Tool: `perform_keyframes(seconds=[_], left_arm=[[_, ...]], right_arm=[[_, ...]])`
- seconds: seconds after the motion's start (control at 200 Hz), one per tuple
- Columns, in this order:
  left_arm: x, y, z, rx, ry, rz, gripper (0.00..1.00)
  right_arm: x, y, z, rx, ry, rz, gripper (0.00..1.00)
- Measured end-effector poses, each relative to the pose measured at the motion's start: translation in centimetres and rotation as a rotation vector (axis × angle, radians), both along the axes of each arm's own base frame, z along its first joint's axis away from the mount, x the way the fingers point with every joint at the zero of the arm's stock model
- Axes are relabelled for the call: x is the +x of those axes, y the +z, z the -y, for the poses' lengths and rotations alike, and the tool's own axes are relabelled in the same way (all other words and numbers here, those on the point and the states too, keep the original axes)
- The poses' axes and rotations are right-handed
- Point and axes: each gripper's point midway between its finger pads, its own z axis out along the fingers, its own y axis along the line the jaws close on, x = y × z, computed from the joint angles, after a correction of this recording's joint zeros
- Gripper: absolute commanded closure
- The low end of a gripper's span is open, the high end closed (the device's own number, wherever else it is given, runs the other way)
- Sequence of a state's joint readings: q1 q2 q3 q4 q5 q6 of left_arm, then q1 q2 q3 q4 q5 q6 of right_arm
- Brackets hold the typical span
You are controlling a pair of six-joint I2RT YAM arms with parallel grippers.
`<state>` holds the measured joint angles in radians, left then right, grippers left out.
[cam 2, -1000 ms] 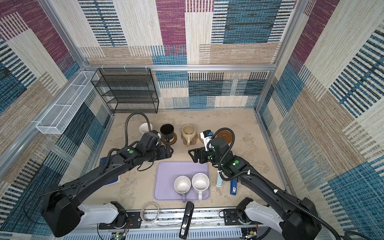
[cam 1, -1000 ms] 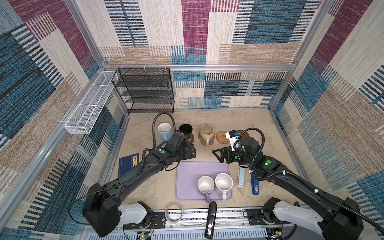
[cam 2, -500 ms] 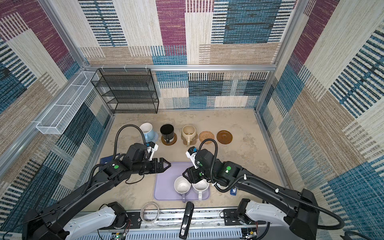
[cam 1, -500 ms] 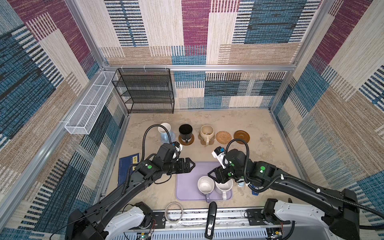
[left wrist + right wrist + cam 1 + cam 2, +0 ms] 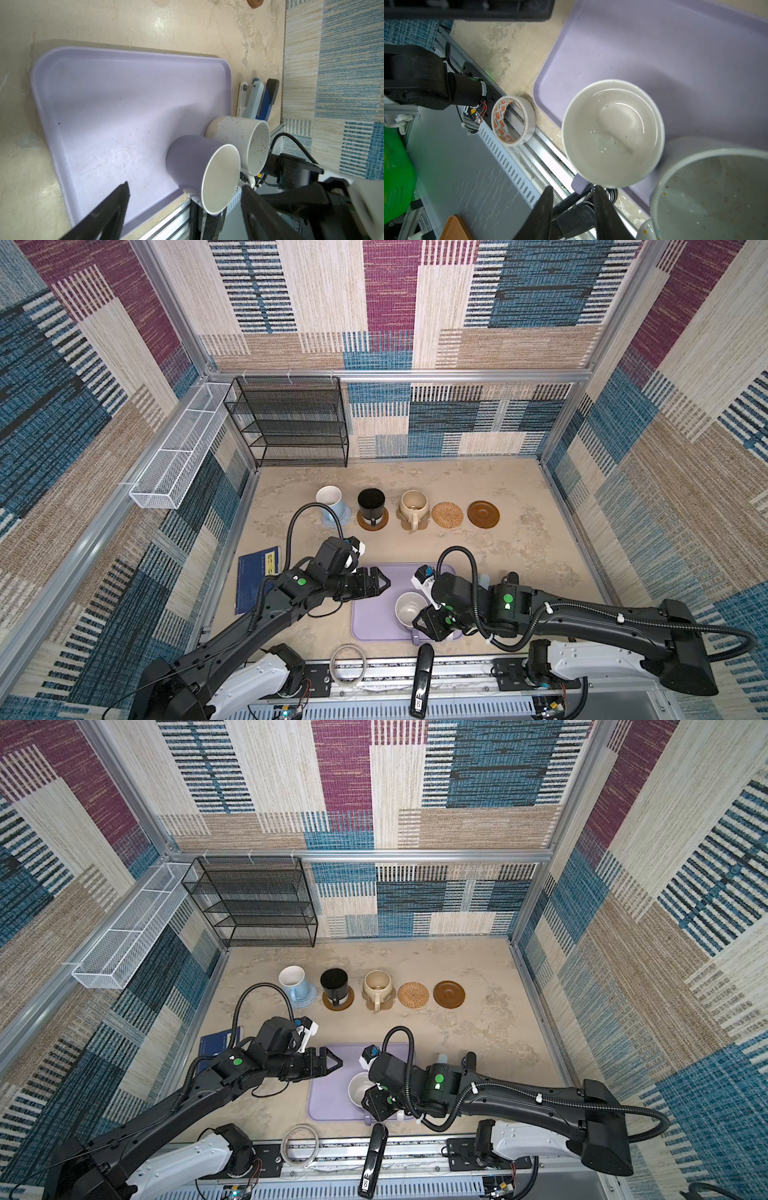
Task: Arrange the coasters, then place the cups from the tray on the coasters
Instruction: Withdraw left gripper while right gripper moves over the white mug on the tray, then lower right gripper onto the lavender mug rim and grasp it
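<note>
Right claw astride lavender cup handle on tray; grip we cannot tell. Next we close the claw.

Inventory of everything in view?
placed mugs: 3, light blue mug, black mug, beige mug, on coasters, back row
bare coasters: 2, rattan coaster, brown coaster, same row
tray: 1, lavender, front centre
tray mugs: 2, lavender mug, speckled mug, front right
book: 1, dark blue, tray's left
small tools: several, white, blue, tray's right
tape ring: 1, clear, front rail
stapler-like tool: 1, black, front rail
wire racks: 2, black shelf, white basket, back left
left hand: open, over tray
right hand: closing, at lavender mug's handle
</note>
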<state>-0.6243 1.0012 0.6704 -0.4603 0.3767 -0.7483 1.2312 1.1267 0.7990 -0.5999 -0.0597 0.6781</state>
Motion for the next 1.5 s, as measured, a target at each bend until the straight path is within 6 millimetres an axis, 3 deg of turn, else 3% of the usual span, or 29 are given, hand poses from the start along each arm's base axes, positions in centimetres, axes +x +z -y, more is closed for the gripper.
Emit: perform_keyframes(seconds=[0.195,0.581,1.027,1.502], left_arm=[[-0.3,-0.9,-0.2,0.007,0.019,-0.027,0.13],[-0.3,-0.8,-0.9,-0.011,0.079,-0.021,0.13],[-0.5,-1.2,-1.2,-0.002,0.126,-0.031,0.13],[0.1,-1.1,-2.4,0.04,0.184,0.036,0.06]], right_arm=[[-0.9,-1.3,0.0,-0.037,-0.005,-0.03,0.68],[-0.9,-4.0,-0.3,-0.106,-0.013,-0.063,0.68],[2.3,-4.5,-1.6,-0.173,-0.114,0.004,0.6],[5.2,-6.2,-2.4,-0.256,-0.143,0.057,0.66]])
